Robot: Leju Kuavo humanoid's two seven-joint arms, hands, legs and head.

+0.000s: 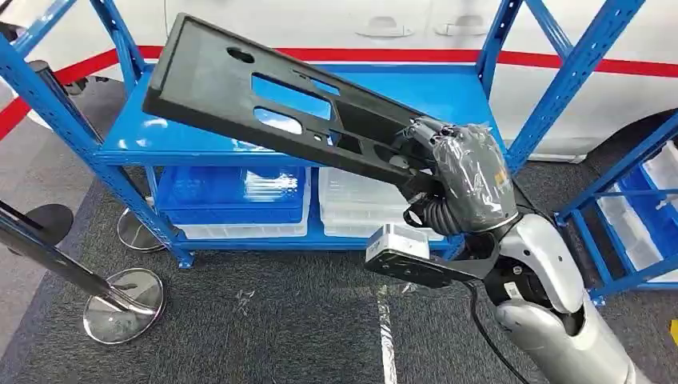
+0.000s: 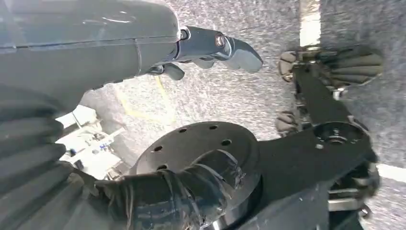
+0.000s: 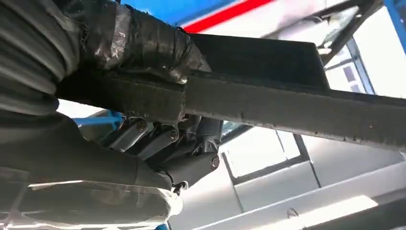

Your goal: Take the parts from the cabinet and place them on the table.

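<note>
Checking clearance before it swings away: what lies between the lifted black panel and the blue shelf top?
Nothing; in the head view the black panel, held by the right hand, hangs over bare blue shelf top.

blue bins (image 1: pixel 232 196) | clear bins (image 1: pixel 356 204) | stanchion bases (image 1: pixel 124 304) | white car (image 1: pixel 400 32)

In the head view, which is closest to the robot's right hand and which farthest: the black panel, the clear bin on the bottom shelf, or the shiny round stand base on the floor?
From the right hand:
1. Black panel: gripped by the hand, reaching up to the left.
2. Clear bin: on the lower shelf, just left of and behind the hand.
3. Round stand base: on the carpet, far left.
</note>
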